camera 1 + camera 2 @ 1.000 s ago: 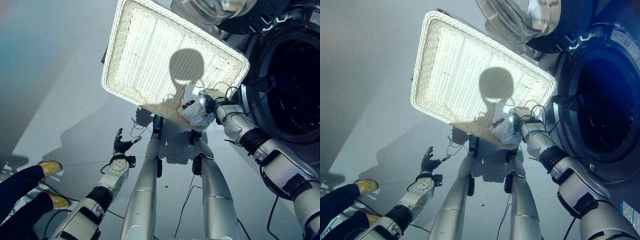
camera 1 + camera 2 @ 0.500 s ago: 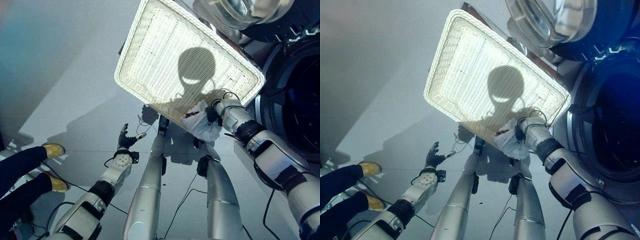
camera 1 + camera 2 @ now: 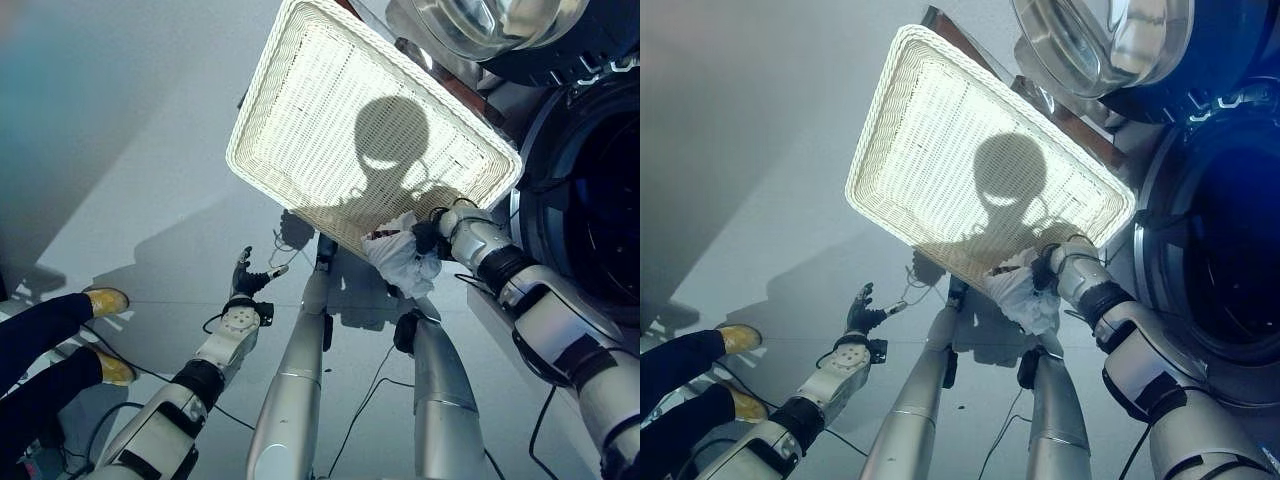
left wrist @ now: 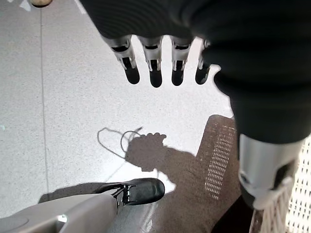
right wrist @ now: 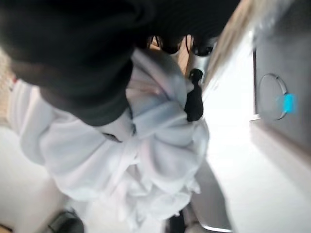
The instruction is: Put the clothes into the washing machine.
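Lifted off basket: white garment (right hand gripping).

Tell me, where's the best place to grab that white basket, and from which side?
Probably by the woven rim of the white basket, along the long edge nearest the robot, coming in from the robot's left. The free left robot hand hangs open beside it, while the right robot hand already clutches the white garment.

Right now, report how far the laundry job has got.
Done: the white garment is out of the wicker basket, bunched in the right hand at the basket's rim. In hand: carrying it toward the washing machine, whose door stands open. Left: getting it into the drum. The left hand hangs open over the floor.
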